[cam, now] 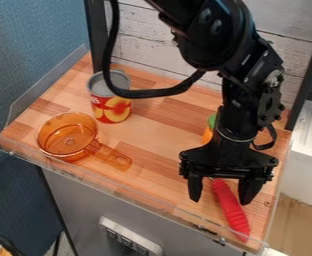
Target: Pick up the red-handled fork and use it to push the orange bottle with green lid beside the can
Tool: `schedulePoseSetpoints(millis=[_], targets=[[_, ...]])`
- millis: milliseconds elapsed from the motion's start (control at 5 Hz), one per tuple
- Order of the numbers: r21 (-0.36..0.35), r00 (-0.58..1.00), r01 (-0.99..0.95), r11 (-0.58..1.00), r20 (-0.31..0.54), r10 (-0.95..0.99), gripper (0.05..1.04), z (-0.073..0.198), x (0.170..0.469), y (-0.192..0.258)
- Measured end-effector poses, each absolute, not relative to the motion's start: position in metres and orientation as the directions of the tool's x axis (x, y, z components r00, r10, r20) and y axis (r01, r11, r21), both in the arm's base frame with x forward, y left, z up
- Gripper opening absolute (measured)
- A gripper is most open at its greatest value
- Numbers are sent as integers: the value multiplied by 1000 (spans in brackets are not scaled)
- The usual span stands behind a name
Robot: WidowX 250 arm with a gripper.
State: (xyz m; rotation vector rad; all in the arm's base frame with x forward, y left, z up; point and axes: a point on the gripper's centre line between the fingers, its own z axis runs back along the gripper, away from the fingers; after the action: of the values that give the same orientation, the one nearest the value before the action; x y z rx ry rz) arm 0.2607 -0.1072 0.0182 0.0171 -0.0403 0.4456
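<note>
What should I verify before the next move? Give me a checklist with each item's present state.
1. Gripper open: ok, its fingers stand apart.
2. Red handle lined up: ok in this view, its upper end shows between the fingers.
3. Fingers low enough to close on it: cannot tell, their height is unclear.
4. Can upright and away from the gripper: ok.
5. Pot upright and apart from the can: ok.
6. Orange-and-green thing free of the arm: cannot tell, the arm partly hides it.
</note>
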Motion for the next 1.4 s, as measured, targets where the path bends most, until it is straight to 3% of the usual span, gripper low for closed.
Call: schedulePoseSetpoints(millis=[600,800,1200,1400], targets=[[37,877,-478,878,79,474,999,1,270,-120],[49,867,-496,867,87,491,945,-2,269,-121],[38,855,-516,856,85,511,392,-2,266,-128],[24,855,-516,856,70,514,378,1,265,-130]])
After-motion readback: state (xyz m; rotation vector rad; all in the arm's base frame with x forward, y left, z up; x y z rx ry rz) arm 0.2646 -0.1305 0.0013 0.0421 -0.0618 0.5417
